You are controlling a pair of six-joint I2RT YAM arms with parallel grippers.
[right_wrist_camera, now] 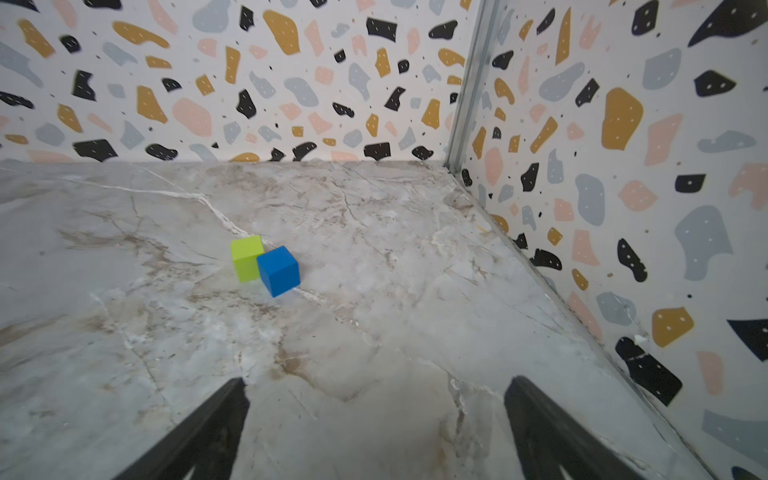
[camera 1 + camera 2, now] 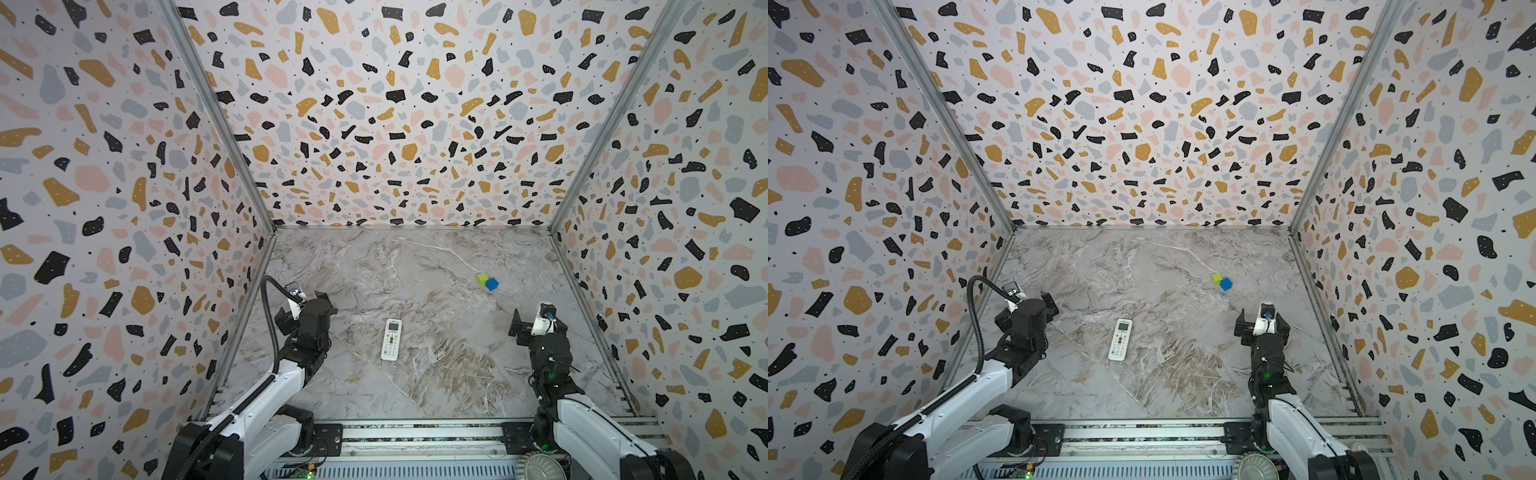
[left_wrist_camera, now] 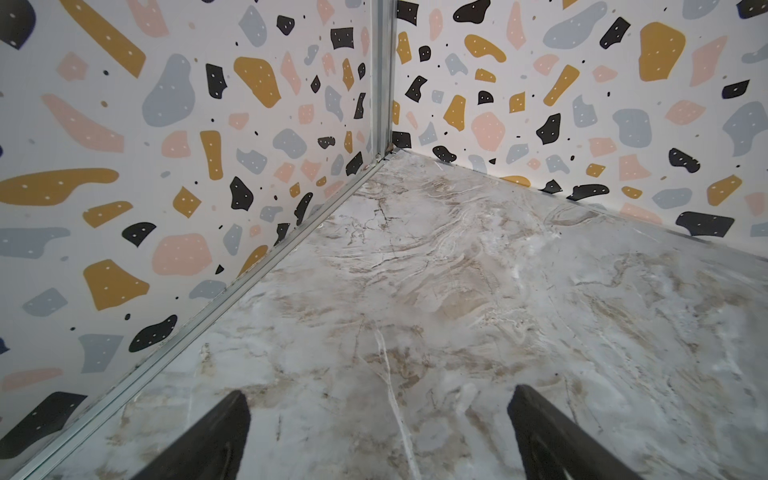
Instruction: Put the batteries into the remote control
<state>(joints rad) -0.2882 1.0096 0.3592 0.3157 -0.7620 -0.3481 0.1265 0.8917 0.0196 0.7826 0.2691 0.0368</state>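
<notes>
The remote control (image 2: 391, 339) (image 2: 1120, 339) lies buttons-up on the marble table (image 2: 436, 374), its small screen towards the back wall, between the two arms. No batteries show in any view. My left gripper (image 2: 306, 309) (image 2: 1027, 309) hovers to the left of the remote, near the left wall, open and empty. In the left wrist view the left gripper (image 3: 378, 399) has only bare marble between its fingers. My right gripper (image 2: 538, 321) (image 2: 1262, 321) stands well to the right of the remote. It (image 1: 376, 390) is also open with nothing in it.
A green cube (image 2: 482, 279) (image 1: 247, 257) and a blue cube (image 2: 492, 284) (image 1: 278, 270) touch each other at the back right, ahead of the right gripper. Patterned walls close the table on three sides. A metal rail (image 2: 415, 434) runs along the front edge.
</notes>
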